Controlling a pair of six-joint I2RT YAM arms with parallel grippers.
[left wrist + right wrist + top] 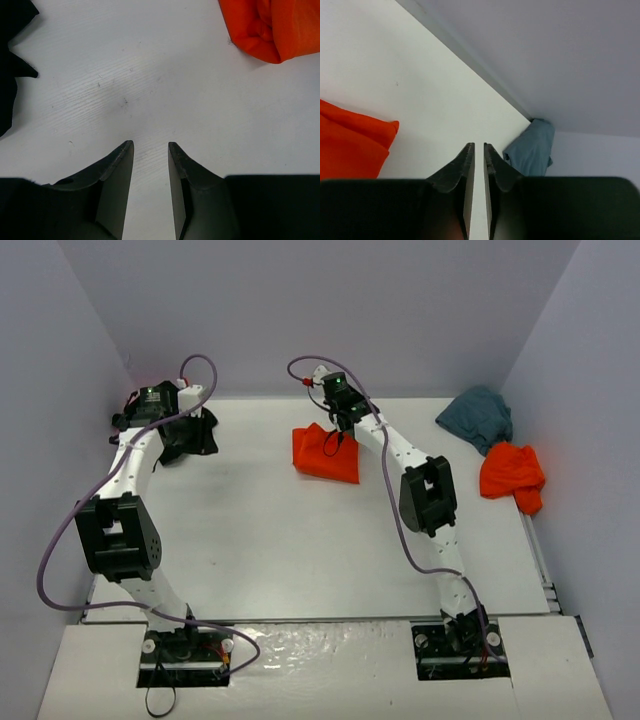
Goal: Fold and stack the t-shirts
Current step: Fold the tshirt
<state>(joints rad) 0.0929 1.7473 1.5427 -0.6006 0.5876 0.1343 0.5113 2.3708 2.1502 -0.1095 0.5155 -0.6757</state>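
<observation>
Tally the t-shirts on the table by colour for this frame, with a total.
Orange-red: 2, the folded orange-red t-shirt and the crumpled orange-red t-shirt
Black: 1, the black t-shirt
Teal-grey: 1, the teal-grey t-shirt
Total: 4

Passable table (260, 530) between black t-shirt (190, 436) and orange t-shirt (322, 454).

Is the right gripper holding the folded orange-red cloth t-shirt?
No, the right gripper is shut on nothing; the folded orange-red t-shirt lies apart on the white table.
</observation>
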